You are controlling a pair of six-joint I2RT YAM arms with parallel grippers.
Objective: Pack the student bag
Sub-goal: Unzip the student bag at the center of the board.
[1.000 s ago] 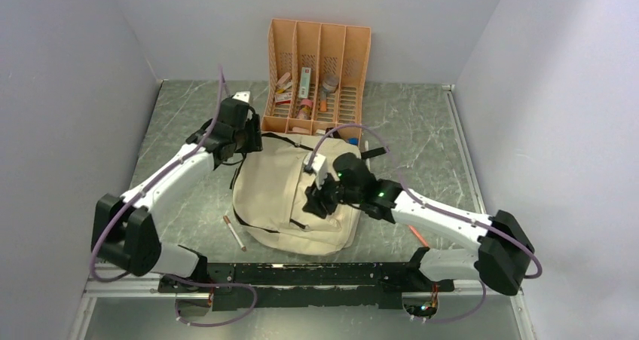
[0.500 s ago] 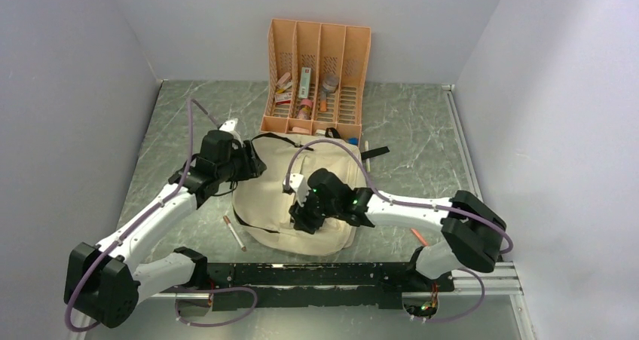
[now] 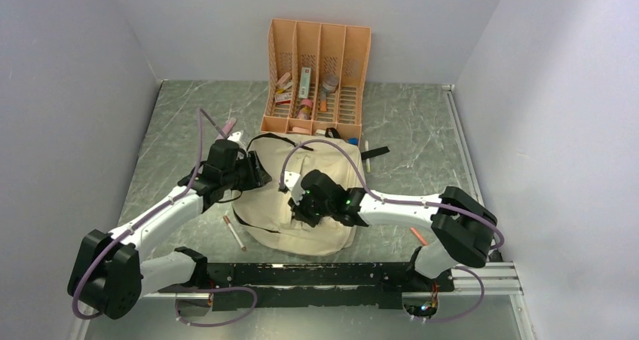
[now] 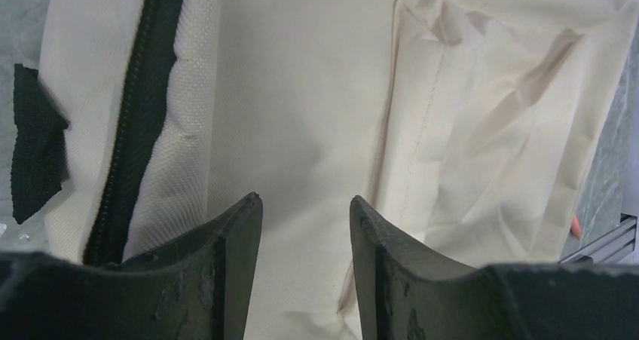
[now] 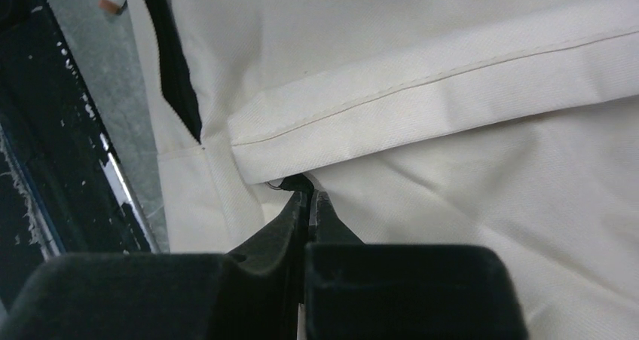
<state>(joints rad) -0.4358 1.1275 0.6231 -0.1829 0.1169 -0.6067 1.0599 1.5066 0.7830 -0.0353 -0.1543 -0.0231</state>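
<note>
The student bag (image 3: 316,238) lies flat in the middle of the grey surface (image 3: 422,129), close to the arms. Its black zip (image 4: 124,151) looks shut, so can't see what's inside. Behind it stands an orange organiser (image 3: 358,50) w/ four slots; small things (image 3: 305,84) sit in some slots, pink ones & a grey box. The L claw (image 4: 305,204) is over the bag, fingers apart w/ nothing btw them. The R claw (image 5: 307,197) is clenched tight, tips at the edge of a flap (image 5: 422,106) on the bag; can't tell if it pinches cloth. A pen (image 3: 234,233) lies just left of the bag.
</note>
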